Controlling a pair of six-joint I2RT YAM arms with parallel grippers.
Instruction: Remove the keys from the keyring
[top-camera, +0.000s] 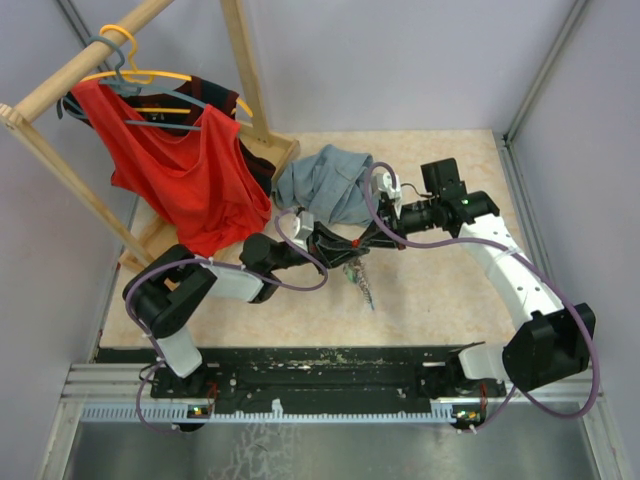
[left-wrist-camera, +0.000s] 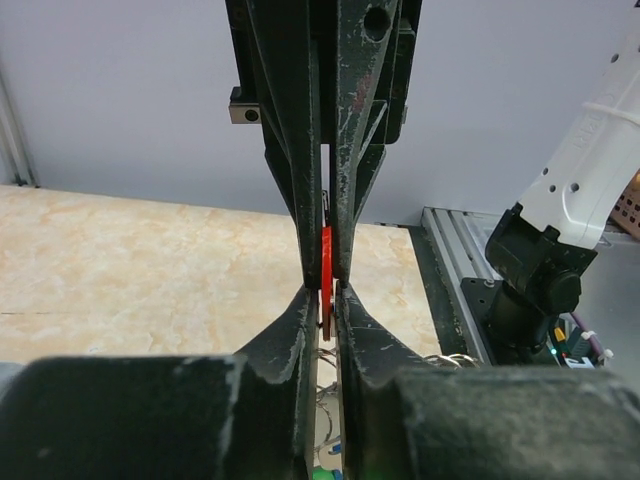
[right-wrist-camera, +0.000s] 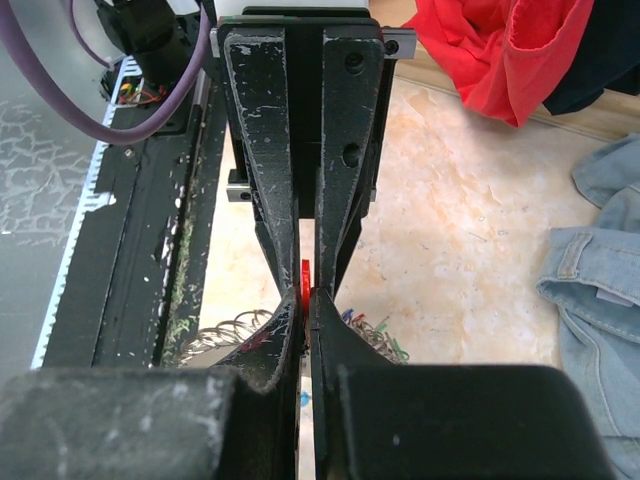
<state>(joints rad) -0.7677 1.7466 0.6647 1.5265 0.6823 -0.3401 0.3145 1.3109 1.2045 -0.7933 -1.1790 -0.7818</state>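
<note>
Both grippers meet tip to tip above the table's middle. My left gripper (top-camera: 344, 246) (left-wrist-camera: 327, 296) and my right gripper (top-camera: 366, 240) (right-wrist-camera: 306, 294) are each shut on the same red key head (top-camera: 356, 243) (left-wrist-camera: 326, 268) (right-wrist-camera: 306, 274), seen edge-on between the pads. The rest of the bunch of keys (top-camera: 361, 281) hangs below with the silvery chain (right-wrist-camera: 212, 335). Blue, red and green key heads (right-wrist-camera: 375, 328) show beneath the right fingers. Wire rings (left-wrist-camera: 452, 359) show beside the left fingers. The grey and light blue loop of the keyring cannot be made out.
A grey-blue denim garment (top-camera: 325, 183) lies just behind the grippers. A wooden clothes rack (top-camera: 70, 65) with a red shirt (top-camera: 185, 170) on hangers stands at the back left. The black rail (top-camera: 330, 365) runs along the near edge.
</note>
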